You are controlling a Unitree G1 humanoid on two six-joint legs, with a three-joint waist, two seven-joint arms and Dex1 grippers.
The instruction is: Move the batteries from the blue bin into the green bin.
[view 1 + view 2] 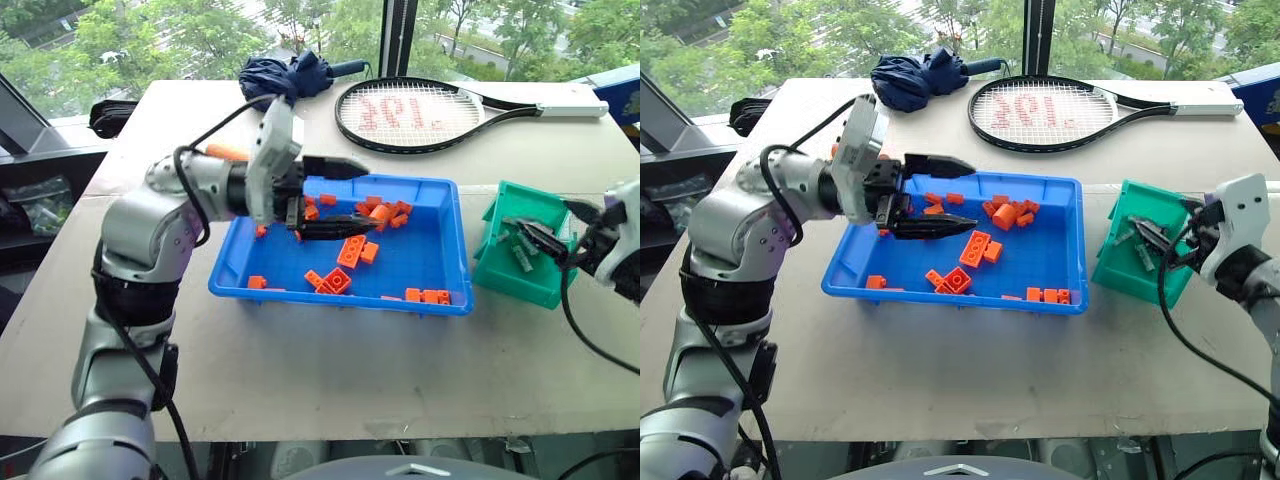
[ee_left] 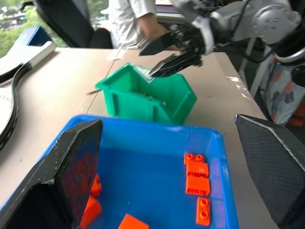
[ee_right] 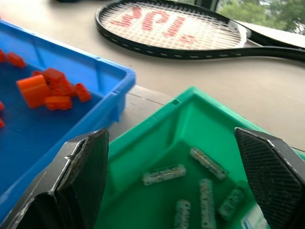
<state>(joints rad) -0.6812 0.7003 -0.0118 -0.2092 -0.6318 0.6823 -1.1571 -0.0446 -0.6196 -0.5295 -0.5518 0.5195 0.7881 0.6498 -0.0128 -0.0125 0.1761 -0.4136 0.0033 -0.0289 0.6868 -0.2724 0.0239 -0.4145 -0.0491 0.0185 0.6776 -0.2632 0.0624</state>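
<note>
Over the small teal-green plastic bin (image 1: 520,262) at the table's right side, the robot's right gripper (image 1: 535,236) hovers with its two black fingers spread and nothing between them; five small silver-grey cylindrical batteries (image 3: 164,174) lie loose on the bin's floor beneath it. Just beside the bin, the wide, shallow bright-blue plastic tray (image 1: 440,255) holds scattered orange toy bricks (image 1: 351,250), and no battery can be picked out among them. The left gripper (image 1: 335,197) hangs above the tray's far left part, its fingers also spread wide and empty.

The risks here are judgements. The right fingers sit close to the green bin's rim, and the bin is light and stands free on the table, so a careless pull-back could clip the wall, shove the bin or tip it, spilling batteries that roll easily. In the tray, a battery hidden by the left arm or lying among the bricks could be missed, or the left gripper could close on a brick instead, since brick and battery are alike in length. A black-framed tennis racket (image 1: 420,112) and a folded navy umbrella (image 1: 285,76) lie close together at the table's far edge.
</note>
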